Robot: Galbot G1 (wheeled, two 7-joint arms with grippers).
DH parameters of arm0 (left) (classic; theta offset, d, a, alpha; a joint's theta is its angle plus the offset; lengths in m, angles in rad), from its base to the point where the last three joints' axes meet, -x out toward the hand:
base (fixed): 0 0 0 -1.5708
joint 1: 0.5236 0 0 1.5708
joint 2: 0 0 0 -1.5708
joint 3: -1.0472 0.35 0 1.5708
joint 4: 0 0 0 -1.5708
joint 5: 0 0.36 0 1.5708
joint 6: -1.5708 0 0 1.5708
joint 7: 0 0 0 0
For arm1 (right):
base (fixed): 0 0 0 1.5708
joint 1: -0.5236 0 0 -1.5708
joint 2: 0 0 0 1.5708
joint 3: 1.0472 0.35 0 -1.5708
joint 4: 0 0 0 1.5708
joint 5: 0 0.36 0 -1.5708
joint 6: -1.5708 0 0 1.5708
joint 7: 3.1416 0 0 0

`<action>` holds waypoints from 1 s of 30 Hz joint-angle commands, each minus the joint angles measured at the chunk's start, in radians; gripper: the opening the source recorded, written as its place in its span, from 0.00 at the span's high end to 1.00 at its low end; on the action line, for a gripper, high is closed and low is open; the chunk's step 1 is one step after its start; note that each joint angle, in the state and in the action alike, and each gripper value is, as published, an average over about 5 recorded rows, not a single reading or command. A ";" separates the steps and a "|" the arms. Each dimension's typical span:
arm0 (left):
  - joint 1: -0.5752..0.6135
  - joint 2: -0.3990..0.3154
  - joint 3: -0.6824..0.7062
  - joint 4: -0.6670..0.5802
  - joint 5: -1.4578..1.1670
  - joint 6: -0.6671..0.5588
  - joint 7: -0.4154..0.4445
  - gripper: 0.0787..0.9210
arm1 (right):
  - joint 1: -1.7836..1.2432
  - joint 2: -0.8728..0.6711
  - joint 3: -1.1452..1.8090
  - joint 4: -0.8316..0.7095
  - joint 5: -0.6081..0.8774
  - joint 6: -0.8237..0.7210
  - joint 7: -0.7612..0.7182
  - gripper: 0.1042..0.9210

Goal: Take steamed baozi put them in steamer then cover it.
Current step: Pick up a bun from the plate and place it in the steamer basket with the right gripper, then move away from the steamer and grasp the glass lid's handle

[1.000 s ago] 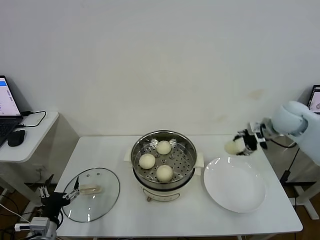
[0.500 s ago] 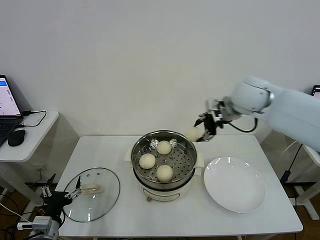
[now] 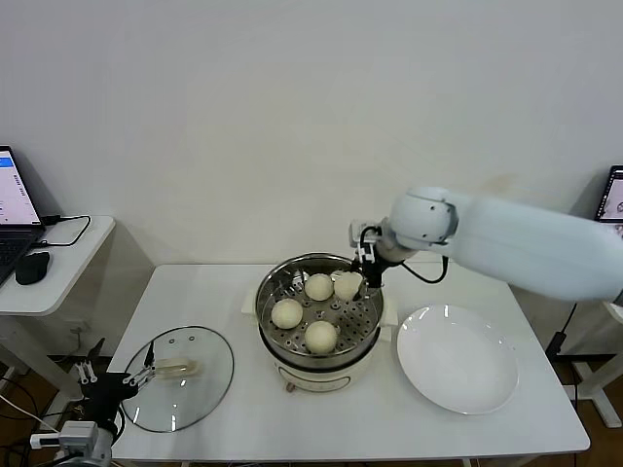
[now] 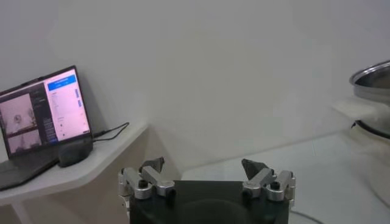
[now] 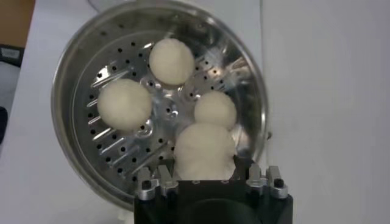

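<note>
Steamer (image 3: 292,292) holds three baozi (image 3: 286,313); right gripper (image 3: 352,282) grips a fourth.

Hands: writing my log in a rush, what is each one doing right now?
Left hand: open, holding nothing, low beside the glass lid.
Right hand: closed on a bun over the steamer.

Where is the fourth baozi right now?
In the head view, the fourth baozi is held in the right gripper over the steamer's back right, beside the rear bun.
</note>
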 commanded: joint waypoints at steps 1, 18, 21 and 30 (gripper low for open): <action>-0.001 -0.001 -0.001 0.003 0.000 0.000 0.000 0.12 | -0.087 0.045 -0.009 -0.025 -0.022 -0.046 0.034 0.36; -0.005 -0.004 0.002 0.009 0.001 0.000 -0.001 0.12 | -0.072 0.037 0.006 -0.029 -0.049 -0.045 -0.014 0.17; -0.004 -0.001 0.000 0.007 -0.001 0.000 0.000 0.12 | -0.021 0.020 0.010 -0.006 -0.040 -0.044 -0.036 0.13; -0.007 0.001 0.002 0.004 -0.007 0.000 0.000 0.12 | 0.078 -0.137 0.094 0.148 0.021 -0.024 -0.017 0.12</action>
